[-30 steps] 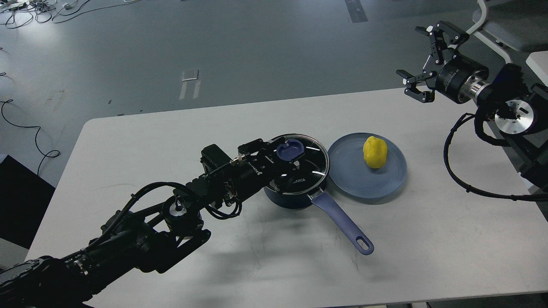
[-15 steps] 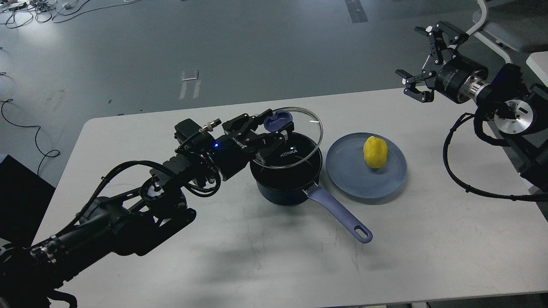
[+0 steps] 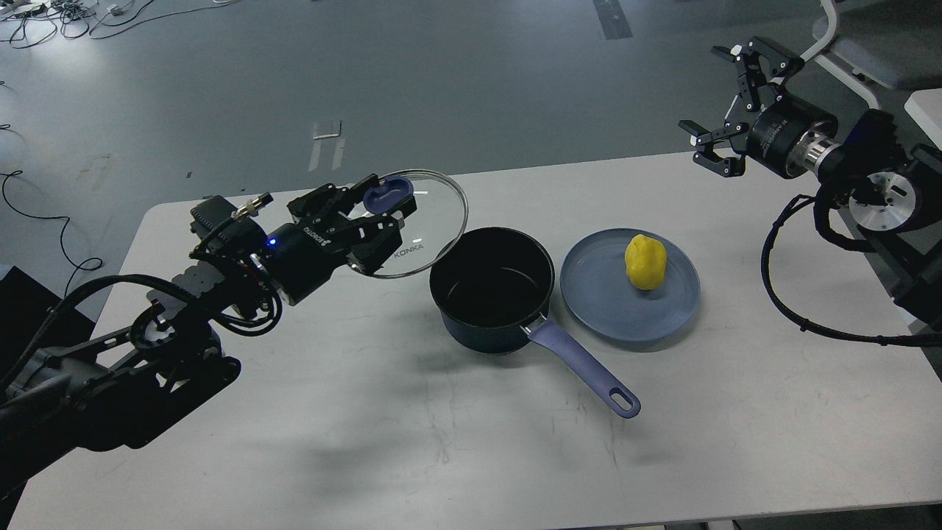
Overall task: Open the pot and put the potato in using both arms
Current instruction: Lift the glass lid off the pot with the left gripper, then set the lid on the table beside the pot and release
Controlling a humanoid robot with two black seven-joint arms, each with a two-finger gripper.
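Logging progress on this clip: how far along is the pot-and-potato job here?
Done: the pot is open. In hand: the left gripper holds the glass lid by its knob, left of the pot. Left: the potato sits on the blue plate; the right gripper hangs open, off beyond it.

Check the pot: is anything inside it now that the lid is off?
Nothing shows inside the pot: only its dark bare bottom, though the near wall hides a strip of it. The potato sits on the plate; the left gripper holds the lid.

Head camera looks down onto table [image 3: 309,442]
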